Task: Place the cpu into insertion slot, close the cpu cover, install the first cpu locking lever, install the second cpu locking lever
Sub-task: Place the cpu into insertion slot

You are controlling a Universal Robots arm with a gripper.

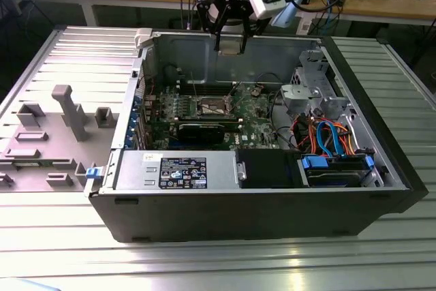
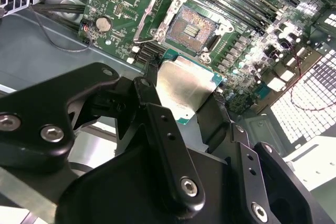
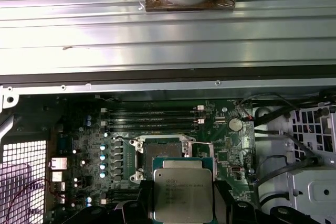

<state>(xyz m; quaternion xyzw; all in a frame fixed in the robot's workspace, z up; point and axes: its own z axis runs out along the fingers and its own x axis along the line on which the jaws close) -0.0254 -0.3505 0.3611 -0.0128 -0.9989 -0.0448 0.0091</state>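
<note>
With jaws pinched on opposite edges of the small flat square silver-topped cpu (image 2: 184,90): in the second wrist view, hanging near the square gold-centred, silver-rimmed insertion slot (image 2: 191,24) but clear of it. In the first wrist view, cpu (image 3: 182,195) level, insertion slot (image 3: 167,153) bare and uncovered. In the exterior view, poised high over the open black computer case (image 1: 238,202) on the ribbed metal worktop (image 1: 204,257). Judged barely begun: nothing seated, covered or levered yet.
</note>
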